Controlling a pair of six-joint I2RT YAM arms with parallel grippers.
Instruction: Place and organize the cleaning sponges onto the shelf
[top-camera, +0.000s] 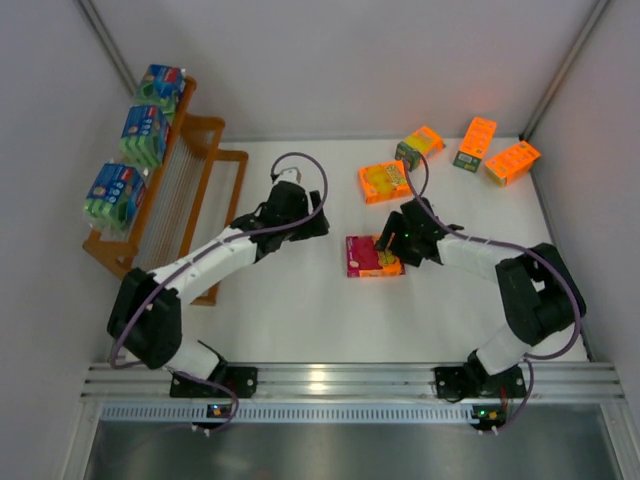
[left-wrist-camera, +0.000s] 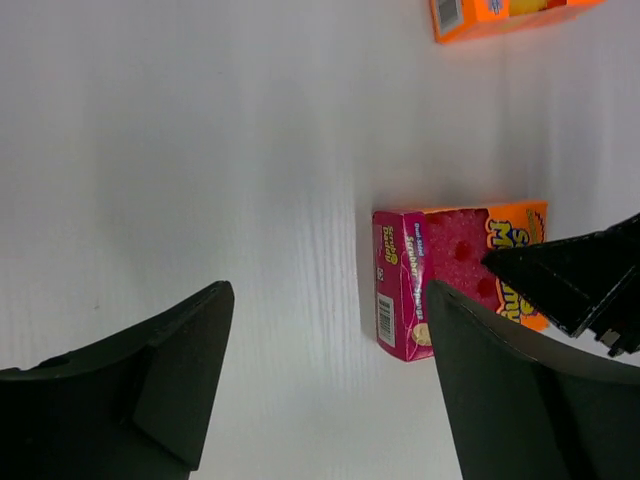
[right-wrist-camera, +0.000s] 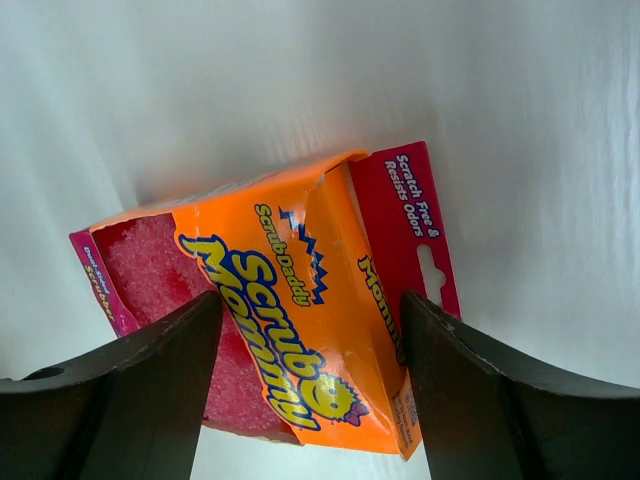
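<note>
Sponge pack (top-camera: 372, 256), pink and orange, lies flat mid-tabletop (top-camera: 300, 330) directly beneath the right gripper (right-wrist-camera: 308, 310). Its fingers (right-wrist-camera: 120, 380) stand apart, and the pack's long axis seems to run roughly from one to the other. The left gripper (left-wrist-camera: 330, 300), fingers also apart, hangs near, on the shelf (top-camera: 190, 200) side.
</note>
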